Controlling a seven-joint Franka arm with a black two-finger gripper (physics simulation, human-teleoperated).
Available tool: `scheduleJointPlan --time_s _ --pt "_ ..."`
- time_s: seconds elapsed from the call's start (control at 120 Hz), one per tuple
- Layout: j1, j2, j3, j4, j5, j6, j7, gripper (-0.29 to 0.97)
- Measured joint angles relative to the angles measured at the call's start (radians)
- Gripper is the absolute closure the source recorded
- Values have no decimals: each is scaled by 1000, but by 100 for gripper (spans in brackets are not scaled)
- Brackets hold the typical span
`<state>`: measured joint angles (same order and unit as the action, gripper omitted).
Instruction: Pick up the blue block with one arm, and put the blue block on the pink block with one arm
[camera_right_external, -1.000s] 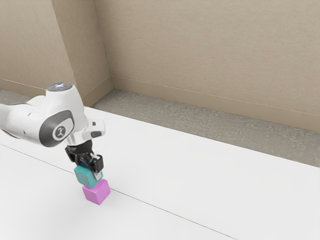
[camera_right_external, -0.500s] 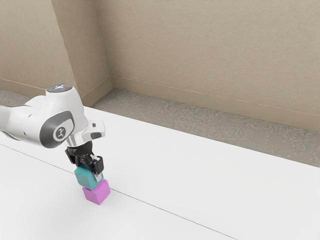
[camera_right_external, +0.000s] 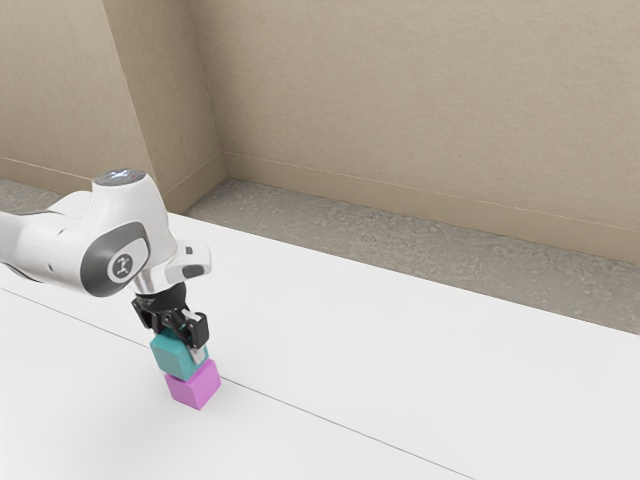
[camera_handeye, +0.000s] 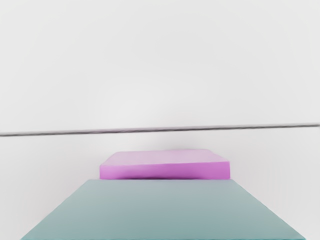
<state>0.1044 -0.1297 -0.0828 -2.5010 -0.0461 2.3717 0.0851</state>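
White table (camera_right_external: 420, 340), beige walls behind: your blue block (camera_right_external: 170, 354) is still off-centre over the pink block (camera_right_external: 194, 385), with the gripper (camera_right_external: 180, 345) clamped on its sides. Placement looks nearly done. Next you'd shift the blue block further over the pink one, release, then lift straight up without nudging either block.

Two cameras: one raised at the arm's side, one on its wrist.

The exterior view looks down from well back across the white tabletop (camera_right_external: 420, 350) toward the beige walls (camera_right_external: 420, 100), with the arm (camera_right_external: 90, 245) entering from its left. The wrist view looks forward and down from close over the blue block (camera_handeye: 165, 212). Both take in that block, the pink block (camera_handeye: 165, 165) and the tabletop's dark seam (camera_handeye: 160, 129).
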Motion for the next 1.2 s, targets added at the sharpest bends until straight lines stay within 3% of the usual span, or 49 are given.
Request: scheduleJointPlan --time_s 1.0,1.2 --pt "0 6 -3 1 -8 3 -2 31" --pt "0 4 -3 1 -37 22 6 15"
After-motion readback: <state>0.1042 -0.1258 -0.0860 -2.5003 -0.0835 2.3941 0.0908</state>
